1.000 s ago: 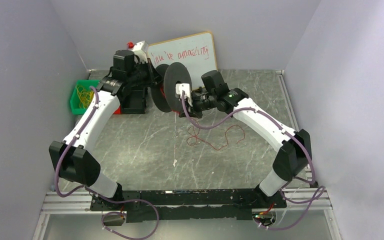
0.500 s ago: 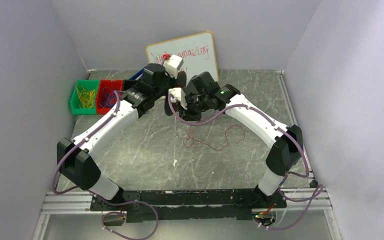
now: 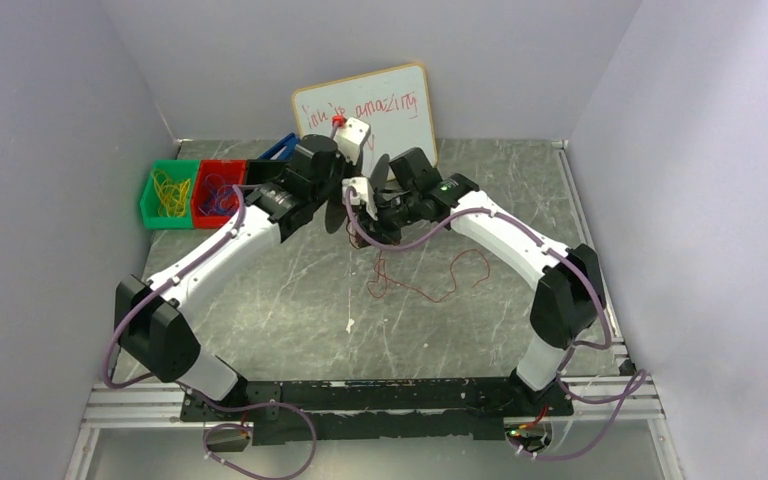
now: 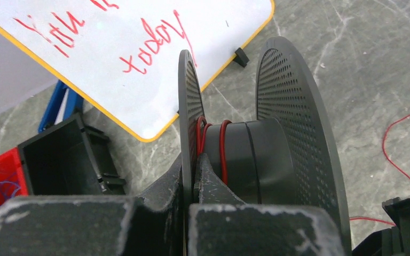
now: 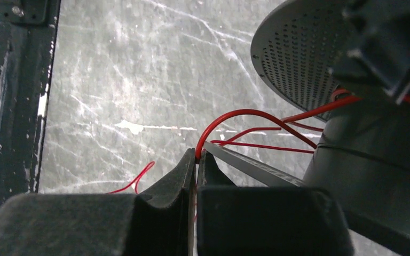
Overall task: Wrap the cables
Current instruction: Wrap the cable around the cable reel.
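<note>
Red, thread-thin cable (image 5: 229,114) ran from the right gripper (image 5: 195,162) — its padded fingers pinched shut on the strand — up to the black spool (image 4: 293,117). A few turns sat round the spool's smooth hub, between two perforated disc flanges. The left gripper (image 4: 189,173) was clamped tight on the thin edge of one flange. More of the cable lay in loose curls on the veined grey table (image 3: 290,290), below the right wrist.
</note>
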You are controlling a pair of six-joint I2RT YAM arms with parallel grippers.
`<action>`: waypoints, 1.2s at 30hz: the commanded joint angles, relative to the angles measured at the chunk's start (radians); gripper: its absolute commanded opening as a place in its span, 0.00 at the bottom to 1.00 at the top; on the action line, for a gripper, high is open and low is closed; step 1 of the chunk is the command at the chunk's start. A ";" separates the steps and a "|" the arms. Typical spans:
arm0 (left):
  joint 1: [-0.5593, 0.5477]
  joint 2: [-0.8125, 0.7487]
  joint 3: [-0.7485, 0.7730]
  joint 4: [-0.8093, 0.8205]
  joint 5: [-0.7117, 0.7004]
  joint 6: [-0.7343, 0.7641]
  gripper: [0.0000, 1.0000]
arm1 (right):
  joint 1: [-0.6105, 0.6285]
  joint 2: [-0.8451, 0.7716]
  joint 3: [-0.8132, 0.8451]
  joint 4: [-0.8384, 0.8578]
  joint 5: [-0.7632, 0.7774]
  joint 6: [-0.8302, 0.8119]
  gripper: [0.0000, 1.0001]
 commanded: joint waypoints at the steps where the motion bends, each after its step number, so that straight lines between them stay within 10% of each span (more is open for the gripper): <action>1: 0.028 0.018 0.057 -0.028 -0.227 0.280 0.03 | -0.053 -0.038 -0.049 0.101 -0.220 0.134 0.00; 10: -0.007 0.034 0.139 -0.050 -0.340 0.460 0.03 | -0.118 0.010 0.002 0.190 -0.584 0.393 0.02; 18: -0.007 0.062 0.231 -0.041 -0.389 0.505 0.02 | -0.113 -0.014 -0.363 1.231 -0.761 1.267 0.05; 31: -0.013 0.026 0.094 0.052 -0.422 0.623 0.03 | -0.136 0.098 -0.399 2.101 -0.771 2.020 0.07; 36: -0.013 -0.006 0.056 0.051 -0.407 0.629 0.03 | -0.153 0.086 -0.413 2.114 -0.752 2.049 0.09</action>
